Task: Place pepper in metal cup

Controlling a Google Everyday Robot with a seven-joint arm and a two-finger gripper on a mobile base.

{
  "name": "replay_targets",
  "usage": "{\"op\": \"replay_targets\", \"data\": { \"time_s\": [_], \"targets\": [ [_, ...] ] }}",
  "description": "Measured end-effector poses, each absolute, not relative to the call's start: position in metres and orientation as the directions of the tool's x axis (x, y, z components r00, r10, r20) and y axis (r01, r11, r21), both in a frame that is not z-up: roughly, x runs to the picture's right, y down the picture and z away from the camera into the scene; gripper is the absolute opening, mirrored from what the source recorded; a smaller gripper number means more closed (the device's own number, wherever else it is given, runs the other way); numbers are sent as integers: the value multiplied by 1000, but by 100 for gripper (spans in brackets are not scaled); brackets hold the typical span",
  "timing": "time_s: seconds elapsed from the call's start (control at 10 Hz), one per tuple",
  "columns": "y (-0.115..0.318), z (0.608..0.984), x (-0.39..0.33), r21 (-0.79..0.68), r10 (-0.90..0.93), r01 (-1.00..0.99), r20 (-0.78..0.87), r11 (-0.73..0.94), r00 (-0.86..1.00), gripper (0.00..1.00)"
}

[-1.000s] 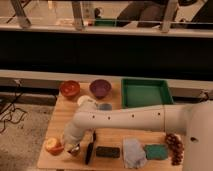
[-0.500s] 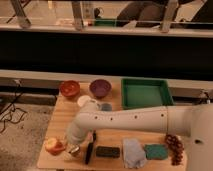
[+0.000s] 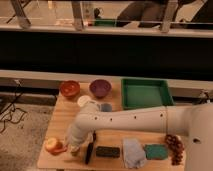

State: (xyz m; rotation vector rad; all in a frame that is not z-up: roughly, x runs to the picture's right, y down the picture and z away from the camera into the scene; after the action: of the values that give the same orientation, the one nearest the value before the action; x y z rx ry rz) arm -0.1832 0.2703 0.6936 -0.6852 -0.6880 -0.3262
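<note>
Little differs from half a second ago: the white arm (image 3: 127, 120) keeps the same bent pose and nothing on the wooden table (image 3: 62, 117) has shifted. The arm reaches from the right across the table, bends at the left and drops down. The gripper (image 3: 74, 148) sits low at the front-left corner, just beside the round yellow-red fruit (image 3: 52, 144). Whether it is open or clamped cannot be told.

The slim orange-red pepper (image 3: 61, 148) lies between fruit and gripper, touching the fruit. Its long axis looks roughly left-right, and which end is the tip is unclear. The small silver metal cup (image 3: 106, 107) stands well apart, behind the arm and in front of the purple bowl (image 3: 100, 88).
</note>
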Motion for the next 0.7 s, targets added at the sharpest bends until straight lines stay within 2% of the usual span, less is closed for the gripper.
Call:
{"op": "replay_targets", "data": {
  "time_s": [0.2, 0.3, 0.4, 0.7],
  "targets": [
    [270, 694, -185, -468, -58, 491, 677, 735, 733, 4],
    [270, 694, -185, -468, -58, 490, 677, 735, 734, 7],
    [270, 694, -185, -468, -58, 490, 677, 735, 734, 14],
    [270, 694, -185, -468, -58, 490, 677, 735, 734, 45]
  ]
}}
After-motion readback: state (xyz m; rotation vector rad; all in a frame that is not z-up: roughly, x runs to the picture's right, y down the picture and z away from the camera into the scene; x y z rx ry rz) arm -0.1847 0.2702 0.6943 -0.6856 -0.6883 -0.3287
